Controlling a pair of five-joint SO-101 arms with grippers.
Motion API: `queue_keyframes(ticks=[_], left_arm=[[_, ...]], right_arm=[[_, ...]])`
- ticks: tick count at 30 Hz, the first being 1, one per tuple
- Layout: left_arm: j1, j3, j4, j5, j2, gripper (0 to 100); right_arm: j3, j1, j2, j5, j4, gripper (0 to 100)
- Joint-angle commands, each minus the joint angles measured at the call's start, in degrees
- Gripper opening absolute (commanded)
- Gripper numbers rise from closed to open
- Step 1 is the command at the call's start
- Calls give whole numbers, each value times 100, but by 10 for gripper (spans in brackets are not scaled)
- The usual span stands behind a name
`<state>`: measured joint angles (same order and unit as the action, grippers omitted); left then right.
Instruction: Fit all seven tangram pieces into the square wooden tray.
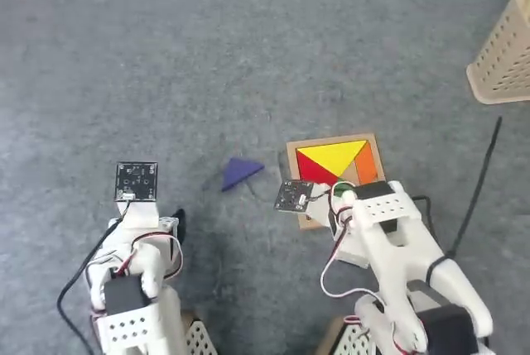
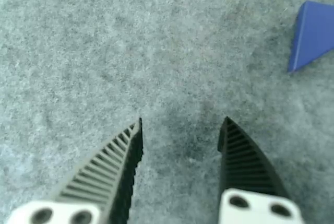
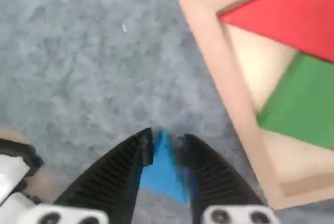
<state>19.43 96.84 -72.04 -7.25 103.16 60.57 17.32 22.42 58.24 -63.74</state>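
Roughly halfway, by the look of it: from the high view, the square wooden tray (image 1: 378,153) on the grey carpet (image 1: 166,82) holds a yellow triangle (image 1: 335,156), a red triangle (image 1: 313,170) and an orange piece (image 1: 367,165). A dark-blue triangle (image 1: 241,172) lies loose on the carpet, well apart from the tray and between the two arms. The right arm (image 1: 389,214) covers the tray's near edge, so the full count inside cannot be made.

In the left wrist view, the left gripper (image 2: 180,125) hangs over bare carpet with its jaws spread and nothing between them. The dark-blue triangle (image 2: 312,33) sits off to one side, clear of both tips.

In the right wrist view, the right gripper (image 3: 167,138) pinches a light-blue piece (image 3: 164,169) just outside the tray's rim (image 3: 219,67). Inside lie the red triangle (image 3: 292,15) and a green piece (image 3: 302,104), with bare wood beside them. At least two pieces appear left to place.
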Motion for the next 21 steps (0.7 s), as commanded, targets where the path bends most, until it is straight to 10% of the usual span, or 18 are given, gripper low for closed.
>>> queue_keyframes(ticks=[1,10,21], left_arm=[[26,-22,-35,44,97,225],[26,-22,-35,44,97,225],[26,-22,-35,44,97,225]], right_arm=[[-396,-127,347,554,-444,199],[-378,-523,1912,2374,-1780,202],[-378,-1288,356,2866,-1182,199]])
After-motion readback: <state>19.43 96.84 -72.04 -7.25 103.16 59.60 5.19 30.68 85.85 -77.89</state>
